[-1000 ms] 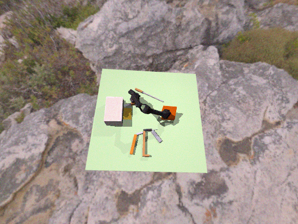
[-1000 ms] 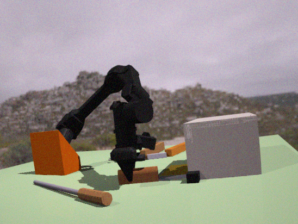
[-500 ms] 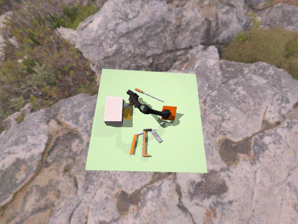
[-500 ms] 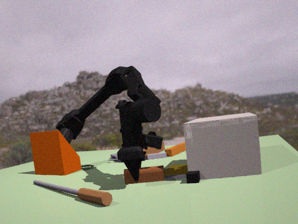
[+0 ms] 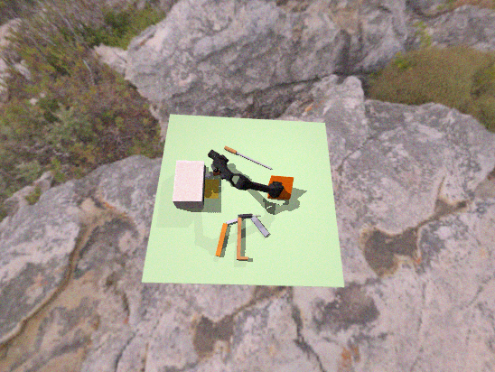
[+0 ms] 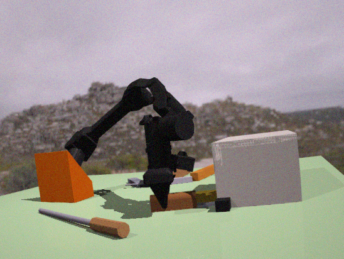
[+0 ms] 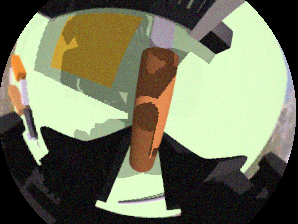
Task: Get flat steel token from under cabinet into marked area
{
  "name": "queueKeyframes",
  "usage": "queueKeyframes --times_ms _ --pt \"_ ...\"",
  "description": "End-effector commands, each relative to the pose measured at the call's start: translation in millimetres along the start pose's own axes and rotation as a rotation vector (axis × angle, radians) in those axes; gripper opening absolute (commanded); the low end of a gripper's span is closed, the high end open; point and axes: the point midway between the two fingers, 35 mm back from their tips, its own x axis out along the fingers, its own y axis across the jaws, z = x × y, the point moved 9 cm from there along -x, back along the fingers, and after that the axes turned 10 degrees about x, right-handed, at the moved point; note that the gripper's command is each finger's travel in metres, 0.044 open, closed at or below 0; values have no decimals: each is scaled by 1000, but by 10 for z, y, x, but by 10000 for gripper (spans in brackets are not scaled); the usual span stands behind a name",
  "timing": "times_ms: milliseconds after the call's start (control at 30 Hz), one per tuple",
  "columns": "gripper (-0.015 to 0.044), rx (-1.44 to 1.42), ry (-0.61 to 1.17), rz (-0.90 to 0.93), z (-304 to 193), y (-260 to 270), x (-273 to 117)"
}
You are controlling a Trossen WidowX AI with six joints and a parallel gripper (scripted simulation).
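My gripper (image 5: 216, 172) (image 6: 164, 205) (image 7: 147, 131) is shut on the thick orange-brown handle (image 6: 182, 201) (image 7: 156, 75) of a tool, low over the table. The tool's grey shaft (image 7: 162, 33) points toward the pale box-shaped cabinet (image 5: 189, 181) (image 6: 257, 173); its far end is hidden. The olive-yellow marked area (image 5: 212, 189) (image 6: 205, 196) (image 7: 100, 47) lies in front of the cabinet, beside the tool and partly in shadow. The steel token cannot be made out in any view.
A small black block (image 6: 223, 204) (image 7: 218, 42) stands by the cabinet's front corner. A wooden-handled rod (image 5: 248, 158) (image 6: 110, 227) lies behind the arm. An orange bar (image 5: 221, 240) and an L-ended tool (image 5: 239, 239) lie opposite. An orange block (image 5: 284, 181) (image 6: 54, 177) stands by the arm's base.
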Motion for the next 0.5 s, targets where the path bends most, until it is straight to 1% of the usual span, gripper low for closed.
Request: queueKeyframes --times_ms 0,467 --pt "0 -4 -6 2 56 20 0" --pt "0 -4 -6 3 36 129 9"
